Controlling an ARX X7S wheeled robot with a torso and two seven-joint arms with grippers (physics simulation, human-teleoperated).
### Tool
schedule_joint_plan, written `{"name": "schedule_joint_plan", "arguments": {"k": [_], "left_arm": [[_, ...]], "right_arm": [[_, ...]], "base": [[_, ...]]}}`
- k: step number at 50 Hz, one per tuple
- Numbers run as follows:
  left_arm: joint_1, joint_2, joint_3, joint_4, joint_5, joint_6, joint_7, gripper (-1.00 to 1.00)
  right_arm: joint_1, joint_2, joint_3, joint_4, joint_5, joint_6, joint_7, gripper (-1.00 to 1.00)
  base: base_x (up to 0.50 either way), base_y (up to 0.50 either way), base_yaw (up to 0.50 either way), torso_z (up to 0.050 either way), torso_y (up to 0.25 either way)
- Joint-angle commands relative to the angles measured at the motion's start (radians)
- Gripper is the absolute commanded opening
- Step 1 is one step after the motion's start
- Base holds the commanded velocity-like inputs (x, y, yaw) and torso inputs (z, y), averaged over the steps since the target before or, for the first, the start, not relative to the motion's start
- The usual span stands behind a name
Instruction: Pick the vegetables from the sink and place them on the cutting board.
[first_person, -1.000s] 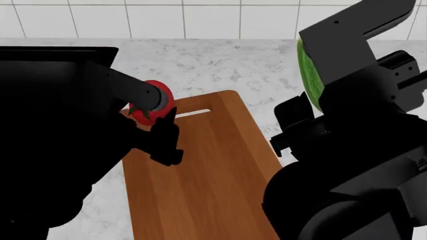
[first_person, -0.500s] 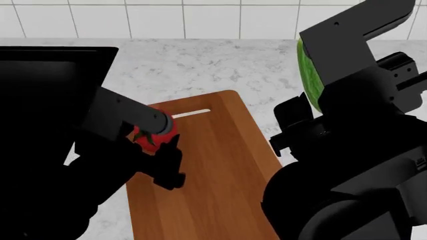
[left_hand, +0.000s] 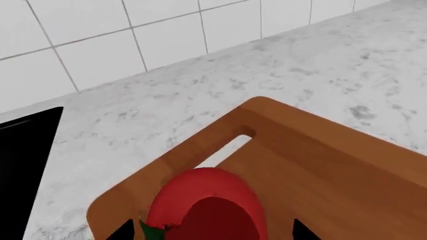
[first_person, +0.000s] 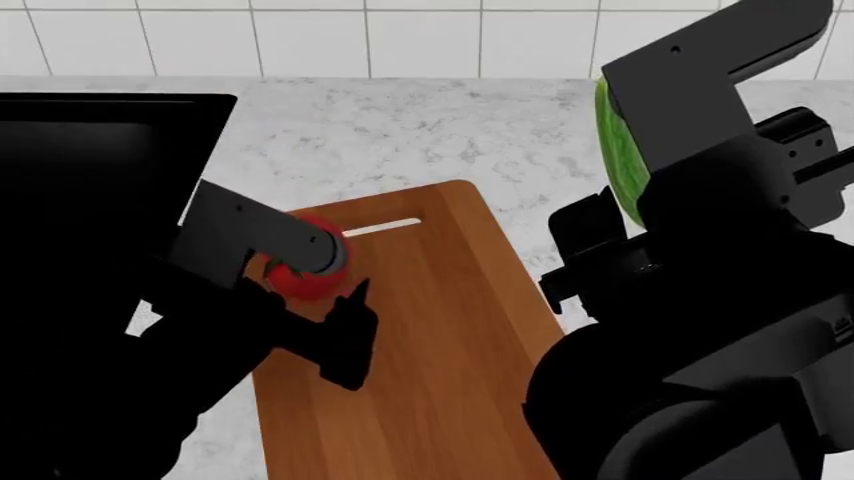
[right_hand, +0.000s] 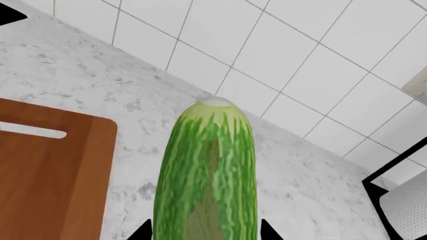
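Observation:
The red tomato (left_hand: 207, 200) lies on its side on the reddish-brown cutting board (left_hand: 333, 170), close to the slot handle (left_hand: 223, 150). My left gripper (left_hand: 210, 234) is open around it, with a gap showing beside each fingertip. In the head view the tomato (first_person: 302, 282) peeks out under my left wrist, near the board's (first_person: 427, 340) left edge. My right gripper (right_hand: 205, 232) is shut on the light-green cucumber (right_hand: 207, 175), held high over the counter to the right of the board (right_hand: 47, 165). The head view shows a strip of cucumber (first_person: 619, 150) behind my right arm. The black sink (first_person: 107, 130) is at the left.
Grey marble counter (first_person: 400, 130) surrounds the board, with a white tiled wall (first_person: 307, 40) behind. My bulky right arm (first_person: 707, 300) covers the right side of the head view. A black-edged object with grey mesh (right_hand: 403, 205) shows in the right wrist view.
My left arm came down and toward me with the tomato, from above the slot handle to the board's surface. Its fingers now stand apart from the tomato. The right arm stayed still.

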Motion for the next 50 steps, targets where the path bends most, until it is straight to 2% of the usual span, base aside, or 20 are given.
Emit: {"name": "schedule_joint_plan", "arguments": {"k": [1, 9, 14, 19, 26, 32, 36, 44, 50], "left_arm": [[-0.008, -0.002, -0.011, -0.007, -0.020, 0.004, -0.018, 1.00], [-0.025, -0.013, -0.044, 0.053, -0.045, -0.010, -0.037, 1.00], [-0.049, -0.015, -0.160, 0.153, -0.128, -0.036, -0.061, 1.00], [-0.049, -0.021, -0.214, 0.232, -0.186, -0.066, -0.080, 1.00], [-0.066, -0.019, -0.308, 0.318, -0.286, -0.111, -0.103, 1.00], [-0.091, -0.013, -0.387, 0.343, -0.338, -0.134, -0.151, 1.00], [-0.100, -0.003, -0.431, 0.318, -0.343, -0.131, -0.189, 1.00], [-0.106, -0.011, -0.434, 0.312, -0.342, -0.121, -0.192, 1.00], [-0.105, -0.012, -0.432, 0.310, -0.344, -0.117, -0.195, 1.00]], "right_arm": [[0.001, -0.004, 0.010, 0.001, -0.006, -0.021, 0.004, -1.00], [0.003, -0.006, 0.002, 0.002, -0.019, -0.017, -0.007, -1.00], [0.010, -0.013, 0.004, 0.007, -0.022, -0.005, -0.026, -1.00], [0.029, -0.020, 0.001, 0.010, -0.043, 0.027, -0.072, -1.00], [0.076, -0.049, 0.002, 0.122, -0.220, 0.098, -0.273, -1.00], [0.114, -0.108, 0.046, 0.252, -0.091, 0.102, -0.274, -1.00], [0.168, -0.145, 0.063, 0.390, -0.085, 0.102, -0.274, -1.00], [0.304, -0.158, 0.108, 0.652, 0.082, 0.102, -0.274, -1.00], [0.326, -0.158, 0.099, 0.753, 0.103, 0.102, -0.274, -1.00]], "base": [[0.00, 0.00, 0.00, 0.000, 0.000], [0.00, 0.00, 0.00, 0.000, 0.000], [0.00, 0.00, 0.00, 0.000, 0.000], [0.00, 0.00, 0.00, 0.000, 0.000], [0.00, 0.00, 0.00, 0.000, 0.000], [0.00, 0.00, 0.00, 0.002, 0.000], [0.00, 0.00, 0.00, 0.000, 0.000], [0.00, 0.00, 0.00, 0.000, 0.001], [0.00, 0.00, 0.00, 0.000, 0.000]]}}
